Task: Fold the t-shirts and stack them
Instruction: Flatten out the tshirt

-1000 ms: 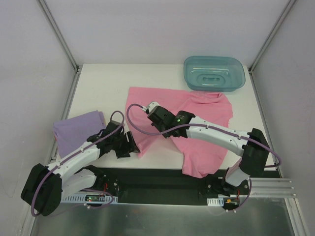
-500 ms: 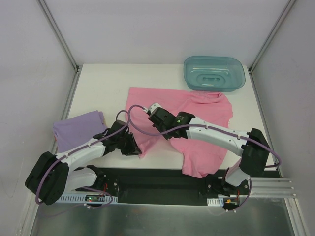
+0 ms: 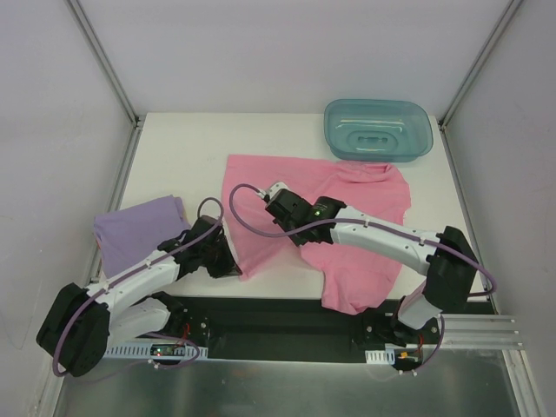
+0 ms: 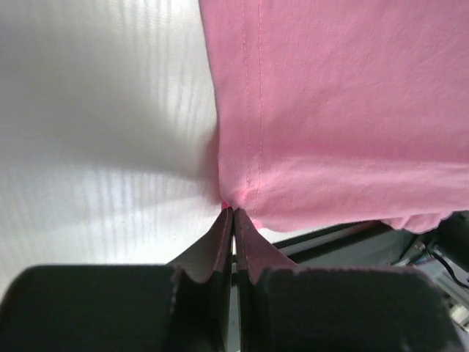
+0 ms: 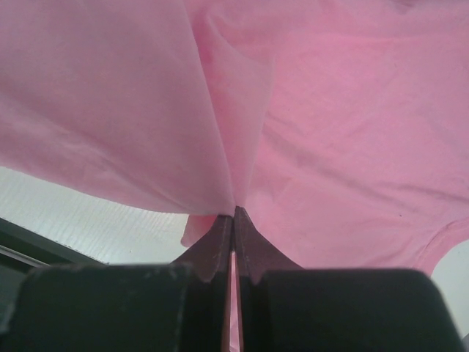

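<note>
A white desk (image 3: 182, 156) sits inside a pale-walled enclosure with grey metal corner posts, and the two arm bases are bolted along its dark near edge. At the far right corner rests a translucent teal plastic tub (image 3: 379, 129), its near rim touching or just overlapping the top of a large bubblegum pink cloth t-shirt (image 3: 360, 226). That t-shirt is spread across the middle and right of the desk, rumpled, with its lower part hanging over the near edge. A pale lavender purple cloth t-shirt (image 3: 137, 229) lies folded at the left side of the desk, well apart from the tub and just beside the left arm.

The left gripper (image 3: 228, 263) is low at the near left corner of the pink t-shirt. In the left wrist view its jaws are clenched together on the hemmed corner of the pink cloth (image 4: 242, 199), a stitched seam running up from the pinch point, bare white desk to the left.

The right gripper (image 3: 276, 196) reaches over the middle of the pink t-shirt toward its left part. In the right wrist view its jaws are pressed tight on a raised fold of the pink fabric (image 5: 233, 209), which drapes away from the pinch on both sides, with a strip of white desk showing beneath.
</note>
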Motion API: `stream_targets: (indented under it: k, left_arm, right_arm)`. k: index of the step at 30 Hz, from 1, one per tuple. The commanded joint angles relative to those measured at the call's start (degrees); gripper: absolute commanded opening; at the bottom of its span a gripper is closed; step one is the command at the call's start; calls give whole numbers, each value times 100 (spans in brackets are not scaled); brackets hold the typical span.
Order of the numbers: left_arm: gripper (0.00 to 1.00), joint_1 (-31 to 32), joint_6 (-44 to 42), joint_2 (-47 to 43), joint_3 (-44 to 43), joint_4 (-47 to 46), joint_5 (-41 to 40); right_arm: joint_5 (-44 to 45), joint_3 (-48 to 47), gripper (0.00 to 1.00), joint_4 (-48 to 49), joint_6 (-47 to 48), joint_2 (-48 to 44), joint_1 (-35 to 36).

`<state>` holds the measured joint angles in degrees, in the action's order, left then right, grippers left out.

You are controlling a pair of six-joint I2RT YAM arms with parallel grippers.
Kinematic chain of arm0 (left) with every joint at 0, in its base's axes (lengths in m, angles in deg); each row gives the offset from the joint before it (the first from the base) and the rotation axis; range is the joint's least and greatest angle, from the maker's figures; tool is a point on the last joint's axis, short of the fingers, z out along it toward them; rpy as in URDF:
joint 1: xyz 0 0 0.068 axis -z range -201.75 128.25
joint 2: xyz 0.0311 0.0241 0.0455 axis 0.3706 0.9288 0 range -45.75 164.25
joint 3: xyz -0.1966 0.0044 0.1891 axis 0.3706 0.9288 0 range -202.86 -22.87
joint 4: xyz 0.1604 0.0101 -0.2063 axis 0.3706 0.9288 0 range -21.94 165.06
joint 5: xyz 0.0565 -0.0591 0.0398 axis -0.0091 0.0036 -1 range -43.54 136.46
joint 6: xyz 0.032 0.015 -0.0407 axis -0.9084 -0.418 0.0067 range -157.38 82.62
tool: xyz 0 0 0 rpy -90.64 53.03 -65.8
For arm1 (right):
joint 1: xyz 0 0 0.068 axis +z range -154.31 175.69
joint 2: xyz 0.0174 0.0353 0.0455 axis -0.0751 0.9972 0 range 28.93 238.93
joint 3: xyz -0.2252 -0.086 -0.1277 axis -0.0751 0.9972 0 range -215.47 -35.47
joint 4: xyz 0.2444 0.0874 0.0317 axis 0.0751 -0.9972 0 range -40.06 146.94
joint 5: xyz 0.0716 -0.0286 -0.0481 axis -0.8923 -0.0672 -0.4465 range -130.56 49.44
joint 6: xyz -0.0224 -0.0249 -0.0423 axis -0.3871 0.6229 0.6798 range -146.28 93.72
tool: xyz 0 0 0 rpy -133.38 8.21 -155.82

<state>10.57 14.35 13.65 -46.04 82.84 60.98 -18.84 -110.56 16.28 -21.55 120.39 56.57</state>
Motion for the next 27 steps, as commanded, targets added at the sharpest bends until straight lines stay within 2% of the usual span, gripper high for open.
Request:
stream_targets:
  k: [1, 7, 13, 17, 22, 27]
  left_arm:
    - [0, 12, -469, -411, -748, 1069, -1038]
    - [0, -111, -1120, -578, -1592, 1860, -1741]
    - [0, -111, -946, -710, -1506, 2362, -2015]
    - [0, -111, -515, -789, -962, 2371, -1848]
    - [0, -111, -435, -816, -750, 2319, -1550]
    - [0, -94, -558, -868, -557, 1582, -804]
  right_arm:
    - [-88, 73, 1, -100, -43, -383, -15]
    - [-562, 153, 1, 15, 37, -375, -15]
    - [-1231, 240, 1, 147, 54, -164, 64]
    - [-1451, 337, 1, 164, -25, 29, 161]
    - [-1355, 521, 1, 42, -148, 74, 178]
    - [-906, 583, 1, -406, -210, -329, 187]
